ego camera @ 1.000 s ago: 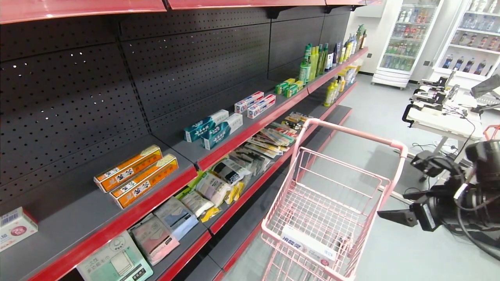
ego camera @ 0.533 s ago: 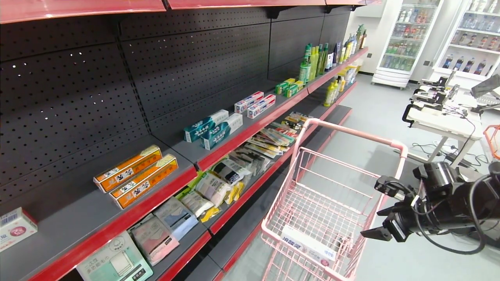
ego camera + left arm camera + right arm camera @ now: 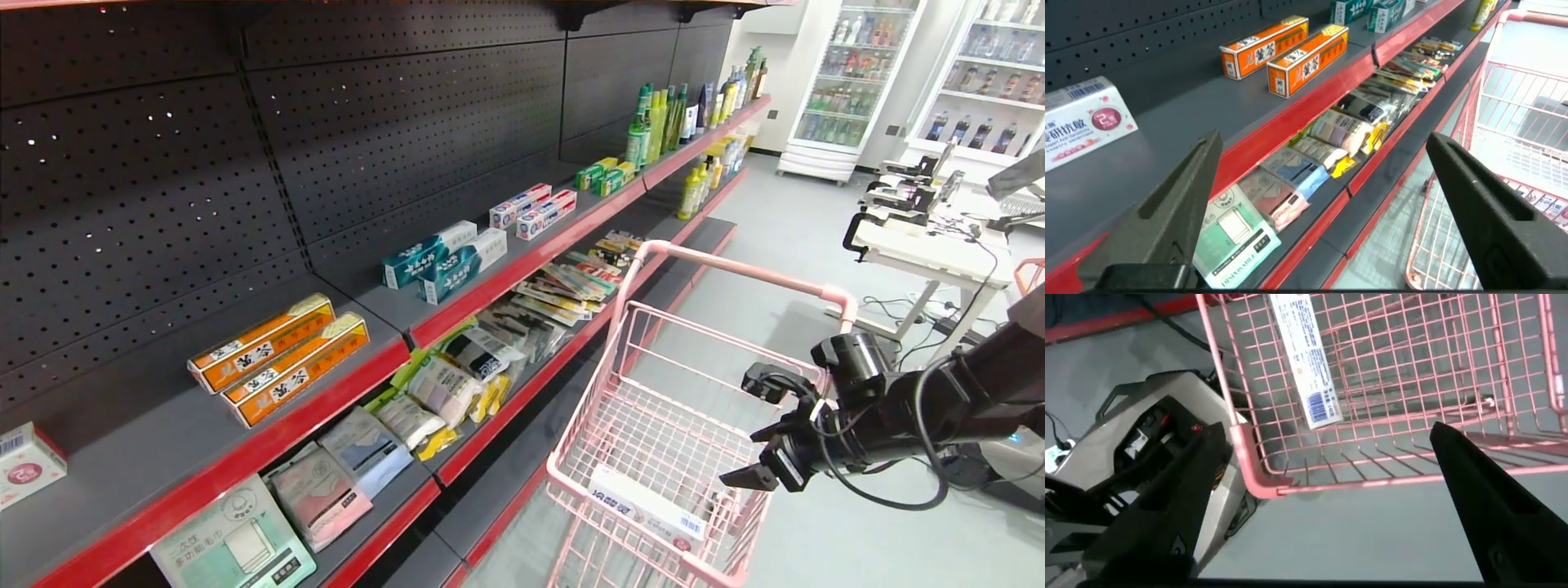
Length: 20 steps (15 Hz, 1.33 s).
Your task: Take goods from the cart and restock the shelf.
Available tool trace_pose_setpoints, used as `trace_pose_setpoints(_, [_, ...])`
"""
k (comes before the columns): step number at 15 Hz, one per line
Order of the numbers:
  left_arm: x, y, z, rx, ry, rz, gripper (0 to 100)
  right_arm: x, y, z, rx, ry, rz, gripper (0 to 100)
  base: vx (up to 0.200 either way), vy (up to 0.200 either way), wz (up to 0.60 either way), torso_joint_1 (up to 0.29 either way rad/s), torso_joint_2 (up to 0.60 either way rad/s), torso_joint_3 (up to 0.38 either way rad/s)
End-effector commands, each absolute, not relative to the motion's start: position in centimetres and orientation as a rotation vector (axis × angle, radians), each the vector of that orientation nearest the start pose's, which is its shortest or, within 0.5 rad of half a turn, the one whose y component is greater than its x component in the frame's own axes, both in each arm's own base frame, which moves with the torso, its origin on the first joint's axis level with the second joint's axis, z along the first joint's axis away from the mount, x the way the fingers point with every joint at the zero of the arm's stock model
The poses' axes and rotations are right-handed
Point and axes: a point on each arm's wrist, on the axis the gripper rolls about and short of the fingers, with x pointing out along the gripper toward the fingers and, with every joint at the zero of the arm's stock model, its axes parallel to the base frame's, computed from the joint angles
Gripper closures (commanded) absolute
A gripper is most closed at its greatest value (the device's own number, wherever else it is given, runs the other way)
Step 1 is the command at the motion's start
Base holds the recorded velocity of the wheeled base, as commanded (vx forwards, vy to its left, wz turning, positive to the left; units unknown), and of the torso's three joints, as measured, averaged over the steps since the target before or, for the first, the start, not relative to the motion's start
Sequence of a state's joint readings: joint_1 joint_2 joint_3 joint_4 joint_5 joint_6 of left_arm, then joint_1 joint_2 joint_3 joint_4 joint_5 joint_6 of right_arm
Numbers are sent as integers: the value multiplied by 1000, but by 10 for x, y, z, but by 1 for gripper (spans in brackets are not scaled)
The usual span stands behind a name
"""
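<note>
The pink wire cart (image 3: 739, 278) stands in the aisle beside the shelf, with one long white box (image 3: 647, 510) lying flat in its basket. My right gripper (image 3: 740, 431) hangs open at the cart's right rim, above the box and apart from it. From the right wrist, the same box (image 3: 1303, 358) lies on the cart's mesh floor (image 3: 1388, 392) beyond my open right gripper (image 3: 1323, 514). My left gripper (image 3: 1331, 220) is open and holds nothing, facing the red-edged shelf (image 3: 1315, 106) with its orange boxes (image 3: 1290, 55).
The shelf board (image 3: 147, 441) carries orange boxes (image 3: 277, 359), teal boxes (image 3: 445, 260) and a white box (image 3: 24, 465) at the far left, with bare stretches between. The lower shelf holds packets (image 3: 445, 388). A white table (image 3: 931, 253) and fridges (image 3: 849, 82) stand to the right.
My right arm has swung left from outside the cart to the cart's right rim, gripper staying open. The head view has shifted slightly, lowering its gaze.
</note>
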<state>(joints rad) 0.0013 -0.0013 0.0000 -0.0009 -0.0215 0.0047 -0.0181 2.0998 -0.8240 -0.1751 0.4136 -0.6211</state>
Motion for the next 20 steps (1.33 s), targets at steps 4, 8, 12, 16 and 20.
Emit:
trace_pose_setpoints(4, [-23,-1,76,5,-2,-20,0,328,16,12,-337,940,708,0,0,0,0,-149,334,178])
trace_pose_setpoints(8, [-23,-1,76,5,-2,-20,0,335,21,10,-352,933,717,0,0,0,0,-148,336,179])
trace_pose_setpoints(12, [-23,-1,76,5,-2,-20,0,335,21,4,-357,952,715,0,0,0,0,-160,341,187])
trace_pose_setpoints(16, [-23,-1,76,5,-2,-20,0,338,21,2,-359,953,711,0,0,0,0,-166,362,195])
trace_pose_setpoints(20, [-23,-1,76,5,-2,-20,0,344,21,3,-359,940,704,0,0,0,0,-172,383,212])
